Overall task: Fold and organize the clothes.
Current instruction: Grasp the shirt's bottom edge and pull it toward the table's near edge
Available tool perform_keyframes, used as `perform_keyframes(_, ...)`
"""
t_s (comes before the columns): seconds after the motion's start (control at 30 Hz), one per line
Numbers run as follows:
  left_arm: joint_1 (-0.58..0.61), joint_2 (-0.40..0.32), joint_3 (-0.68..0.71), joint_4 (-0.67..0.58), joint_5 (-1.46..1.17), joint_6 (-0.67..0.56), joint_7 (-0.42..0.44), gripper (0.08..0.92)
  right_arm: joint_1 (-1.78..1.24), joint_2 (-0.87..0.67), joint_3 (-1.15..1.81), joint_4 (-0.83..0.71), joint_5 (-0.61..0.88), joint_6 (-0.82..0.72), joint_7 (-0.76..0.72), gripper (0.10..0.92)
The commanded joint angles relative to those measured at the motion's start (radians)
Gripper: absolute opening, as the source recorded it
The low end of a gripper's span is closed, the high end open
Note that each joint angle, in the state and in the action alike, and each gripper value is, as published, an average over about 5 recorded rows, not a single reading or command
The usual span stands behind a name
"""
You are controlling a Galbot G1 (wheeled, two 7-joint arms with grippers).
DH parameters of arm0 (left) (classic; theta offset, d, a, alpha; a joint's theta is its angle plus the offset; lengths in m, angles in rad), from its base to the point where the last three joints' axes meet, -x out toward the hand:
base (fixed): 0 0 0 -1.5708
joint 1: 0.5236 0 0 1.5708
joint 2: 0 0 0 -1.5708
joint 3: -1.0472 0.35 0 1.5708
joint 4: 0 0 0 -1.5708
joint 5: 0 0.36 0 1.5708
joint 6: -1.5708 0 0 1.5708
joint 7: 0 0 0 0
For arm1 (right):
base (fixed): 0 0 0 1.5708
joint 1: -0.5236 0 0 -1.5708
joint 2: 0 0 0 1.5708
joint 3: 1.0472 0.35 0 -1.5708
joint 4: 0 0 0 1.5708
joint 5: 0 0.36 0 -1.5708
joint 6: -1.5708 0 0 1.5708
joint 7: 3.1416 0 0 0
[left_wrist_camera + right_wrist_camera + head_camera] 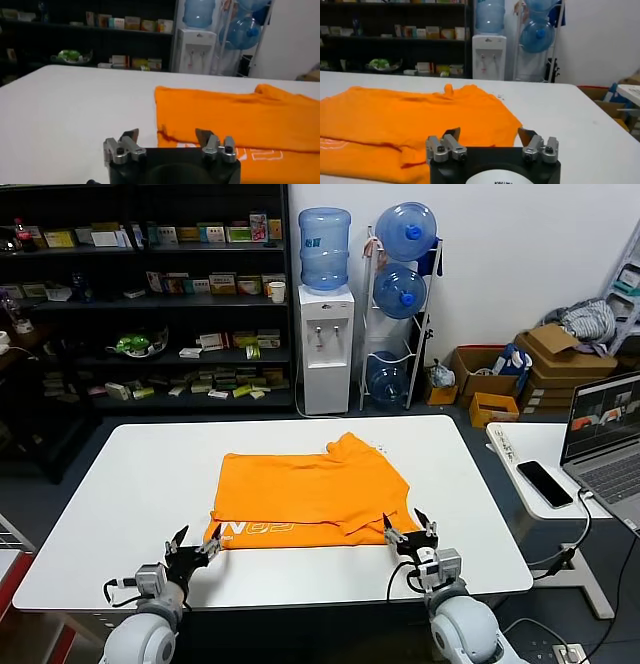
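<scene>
The orange T-shirt [305,492] lies partly folded in the middle of the white table [130,484], with pale lettering showing along its near edge. It also shows in the left wrist view [240,120] and the right wrist view [395,125]. My left gripper [196,545] is open and empty, just before the shirt's near left corner. My right gripper [410,532] is open and empty, at the shirt's near right corner. In the wrist views both the left gripper [167,135] and the right gripper [490,133] stand with jaws apart over the shirt's near edge.
A side table at the right holds a laptop [605,434] and a phone [544,482]. Behind the table stand a water dispenser [326,334], a rack of water bottles [400,284] and dark shelves [150,304]. Cardboard boxes [560,364] sit at the back right.
</scene>
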Motion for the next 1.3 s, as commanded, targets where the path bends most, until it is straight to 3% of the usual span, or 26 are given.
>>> perform_keyframes(0.03, -0.005, -0.063, -0.019, 0.104, 0.039, -0.028, 0.035, 0.814, -0.038, -0.006, 0.045, -0.055, 0.003, 0.013, -0.050, 0.821)
perform_keyframes(0.27, -0.041, -0.056, -0.007, 0.136, 0.042, -0.018, 0.024, 0.823, -0.031, 0.022, 0.000, -0.043, 0.029, -0.028, -0.061, 0.812)
perform_keyframes(0.43, -0.036, -0.053, -0.002, 0.133, 0.045, -0.014, 0.021, 0.801, -0.060, 0.011, -0.006, -0.021, 0.031, -0.033, -0.065, 0.697)
perform_keyframes(0.77, -0.034, -0.055, 0.007, 0.125, 0.042, -0.024, 0.016, 0.524, -0.077, 0.000, 0.004, -0.006, 0.036, -0.018, -0.050, 0.394)
perform_keyframes(1.07, 0.030, -0.019, 0.006, 0.031, 0.018, -0.016, -0.009, 0.265, -0.128, -0.043, 0.010, 0.075, 0.115, -0.036, -0.005, 0.149)
perform_keyframes(1.3, 0.185, 0.045, -0.008, -0.143, -0.054, 0.028, -0.056, 0.099, -0.288, -0.143, 0.057, 0.256, 0.183, -0.067, 0.042, 0.125)
